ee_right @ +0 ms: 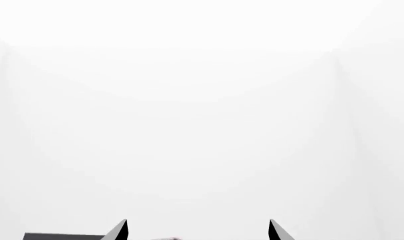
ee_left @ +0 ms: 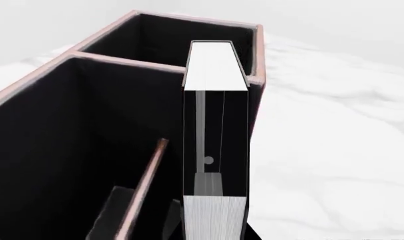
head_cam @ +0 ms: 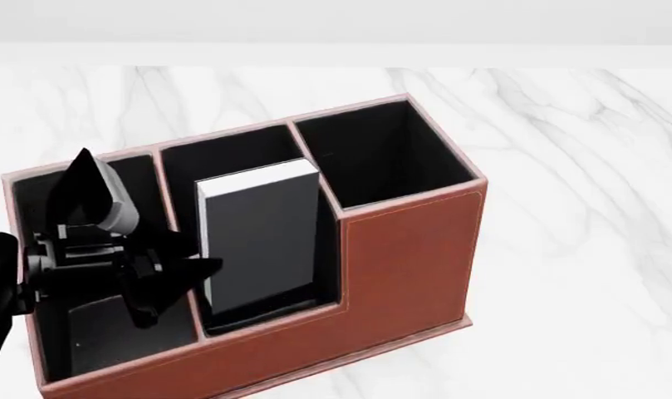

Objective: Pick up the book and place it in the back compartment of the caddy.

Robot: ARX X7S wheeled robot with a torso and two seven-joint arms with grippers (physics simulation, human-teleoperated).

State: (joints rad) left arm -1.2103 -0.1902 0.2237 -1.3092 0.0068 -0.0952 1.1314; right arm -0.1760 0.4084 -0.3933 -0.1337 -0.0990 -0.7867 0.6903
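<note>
Book (head_cam: 260, 241) held in caddy (head_cam: 408, 249) middle cell; left pincer (head_cam: 147, 274) closed on it.

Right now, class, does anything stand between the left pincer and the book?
Nothing visible does. The left pincer hangs over the caddy's end cell, gripping the book, which is upright in the middle cell. The divider between those cells passes beneath it.

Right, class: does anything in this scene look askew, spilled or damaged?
No: the book is held upright in the caddy's middle cell, top poking above the low front wall. Nothing looks spilled or damaged.
</note>
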